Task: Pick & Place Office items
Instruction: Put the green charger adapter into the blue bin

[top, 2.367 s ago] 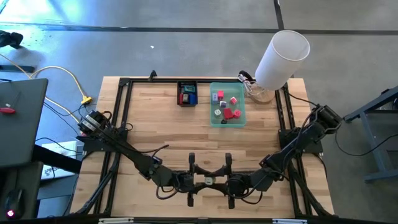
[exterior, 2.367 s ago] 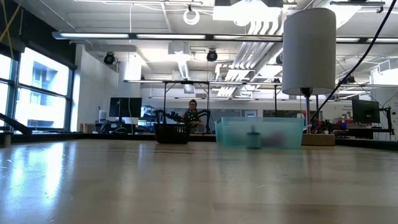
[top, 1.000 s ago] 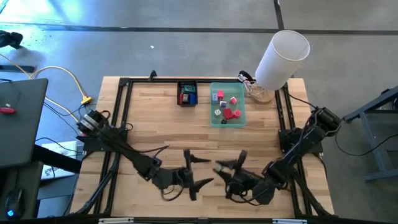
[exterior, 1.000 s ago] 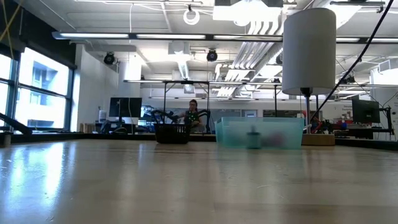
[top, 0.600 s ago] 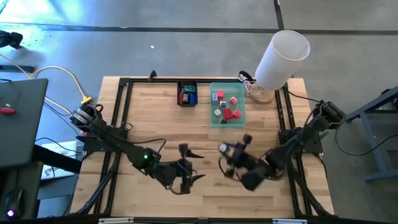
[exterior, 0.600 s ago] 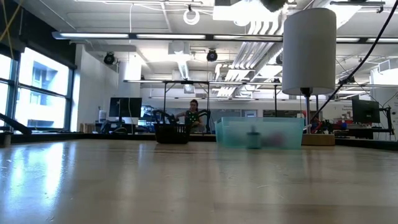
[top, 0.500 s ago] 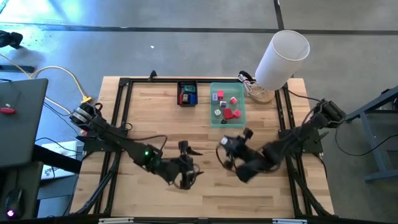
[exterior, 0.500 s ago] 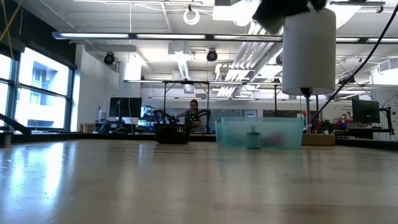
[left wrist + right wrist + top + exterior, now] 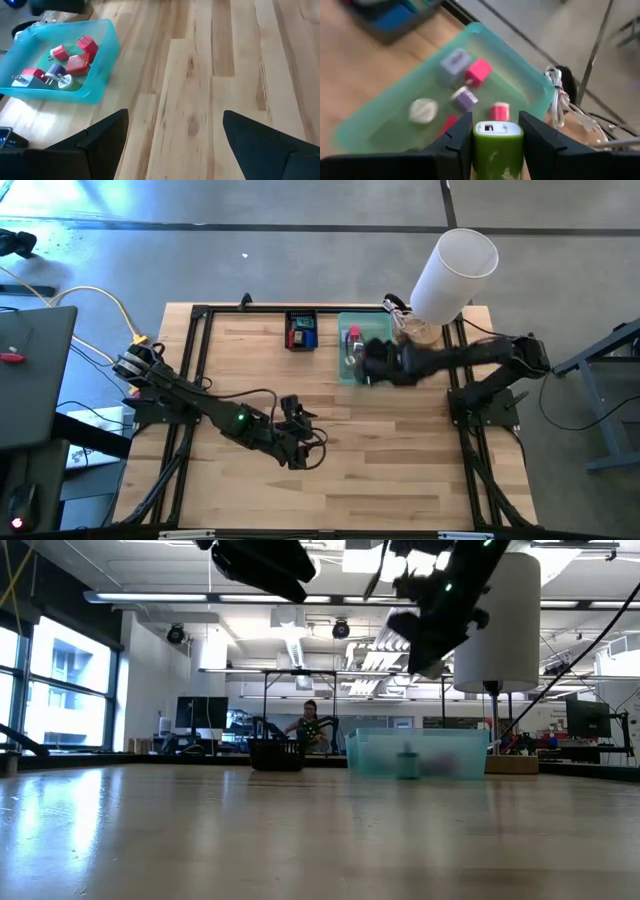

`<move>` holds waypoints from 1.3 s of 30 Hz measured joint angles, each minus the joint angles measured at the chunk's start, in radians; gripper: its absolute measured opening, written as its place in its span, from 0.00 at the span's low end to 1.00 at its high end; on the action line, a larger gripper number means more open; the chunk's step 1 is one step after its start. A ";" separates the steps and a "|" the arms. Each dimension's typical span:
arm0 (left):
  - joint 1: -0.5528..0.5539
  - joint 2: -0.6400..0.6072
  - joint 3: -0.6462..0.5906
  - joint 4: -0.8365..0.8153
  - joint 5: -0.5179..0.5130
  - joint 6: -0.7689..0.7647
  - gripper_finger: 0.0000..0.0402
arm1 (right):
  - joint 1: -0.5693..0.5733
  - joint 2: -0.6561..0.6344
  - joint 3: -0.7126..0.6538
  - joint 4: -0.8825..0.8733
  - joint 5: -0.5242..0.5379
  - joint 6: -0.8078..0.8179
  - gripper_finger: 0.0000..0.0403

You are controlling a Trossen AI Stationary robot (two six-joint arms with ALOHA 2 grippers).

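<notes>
Green block (image 9: pixel 497 145), an office item, is clamped between the right gripper's (image 9: pixel 495 142) two dark fingers, as seen at the bottom centre of the right wrist view, with its long axis running straight out along the fingers. The deciding relation is vertical: the translucent teal tray (image 9: pixel 535 90) lies beyond and beneath the held piece, filling the middle of that frame, with pink, purple and white pieces (image 9: pixel 479 71) already resting inside it. In the high view the right gripper (image 9: pixel 372 360) is placed over the same tray (image 9: pixel 343 376), right of centre in the upper half, so a release there would probably drop the piece among the others. The left gripper (image 9: pixel 298 442) is held well apart, low and left of centre in the high view, its fingers spread wide and nothing between them. The small black tray (image 9: pixel 301 331) sits just left of the teal one.
</notes>
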 joint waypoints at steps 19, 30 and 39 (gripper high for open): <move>0.007 0.001 -0.002 -0.125 -0.018 -0.029 0.79 | -0.531 0.110 -0.163 0.522 -0.425 -0.408 0.30; 0.006 -0.001 -0.002 -0.143 0.078 -0.084 0.79 | -0.591 0.224 -0.163 0.543 -0.413 -0.535 0.30; 0.006 -0.001 -0.002 -0.161 0.078 -0.083 0.79 | -0.603 0.225 -0.163 0.548 -0.419 -0.536 0.49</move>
